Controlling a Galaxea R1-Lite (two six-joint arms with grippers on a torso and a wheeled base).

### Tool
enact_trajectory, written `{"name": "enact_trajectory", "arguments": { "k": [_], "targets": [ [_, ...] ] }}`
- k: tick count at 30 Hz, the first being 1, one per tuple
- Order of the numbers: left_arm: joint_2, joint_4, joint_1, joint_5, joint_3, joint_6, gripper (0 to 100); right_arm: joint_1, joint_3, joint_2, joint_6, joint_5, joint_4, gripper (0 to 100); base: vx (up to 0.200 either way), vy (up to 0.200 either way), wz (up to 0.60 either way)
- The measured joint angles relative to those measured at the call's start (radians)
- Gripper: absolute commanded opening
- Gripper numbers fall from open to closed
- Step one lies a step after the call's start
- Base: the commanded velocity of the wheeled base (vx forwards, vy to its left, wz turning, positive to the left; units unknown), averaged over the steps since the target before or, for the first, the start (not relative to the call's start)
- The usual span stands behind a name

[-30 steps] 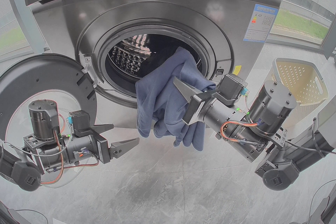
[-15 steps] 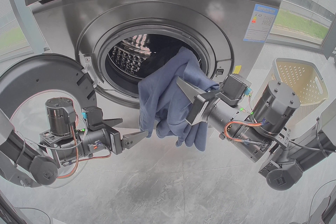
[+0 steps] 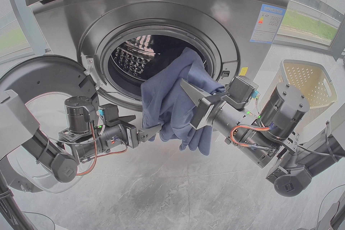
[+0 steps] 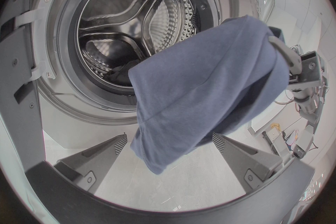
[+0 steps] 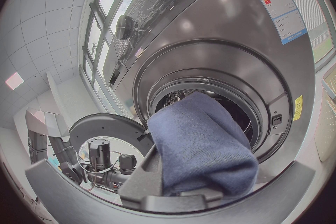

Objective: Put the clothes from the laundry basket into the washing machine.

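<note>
At far left, the door (image 3: pixel 39 76), swung wide. Next to it, the left gripper (image 3: pixel 145 125): spread open, holding nothing, poised at the hanging lower edge of the cloth (image 3: pixel 165 97), with a finger on either side of that edge as seen from the left wrist. In the middle, the cloth itself: blue, draped in front of the lower part of the drum (image 3: pixel 133 58) mouth, not yet inside, with most of its bulk dangling below the opening toward the floor (image 3: pixel 172 187). To the right, the right gripper (image 3: pixel 196 96): clamped on the upper fold of the cloth, carrying it. Far right, the basket (image 3: pixel 309 87), with no clothes visible in it.

Likely to go wrong in a few ways. Could catch the dangling part on the rim (image 3: pixel 118 96), or leave it hanging outside if pushed in by the top alone. Could miss the thin hem with the left gripper and close on air, or pinch one layer only and slip. Might tug the cloth out of the right gripper if pulled crosswise. Risks a knock between the two grippers, so near each other.
</note>
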State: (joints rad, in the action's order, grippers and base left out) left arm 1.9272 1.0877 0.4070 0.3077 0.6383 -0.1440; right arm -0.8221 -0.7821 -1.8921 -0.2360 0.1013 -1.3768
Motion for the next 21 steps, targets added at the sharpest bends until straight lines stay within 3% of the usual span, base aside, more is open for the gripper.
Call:
{"name": "enact_trajectory", "arguments": {
  "k": [13,14,21],
  "targets": [
    [0.139,0.095,0.002,-0.028,0.065,0.000,100,-0.010,0.017,0.000,0.001,0.002,-0.009,0,0.000,0.000,0.00],
    [0.148,0.100,0.003,-0.029,0.066,0.000,0,-0.010,0.018,0.000,0.001,0.002,-0.008,0,0.000,0.000,0.00],
    [0.187,0.146,0.005,-0.036,0.081,0.000,0,-0.012,0.021,0.000,0.001,0.002,-0.009,0,0.000,0.000,0.00]
  ]
}}
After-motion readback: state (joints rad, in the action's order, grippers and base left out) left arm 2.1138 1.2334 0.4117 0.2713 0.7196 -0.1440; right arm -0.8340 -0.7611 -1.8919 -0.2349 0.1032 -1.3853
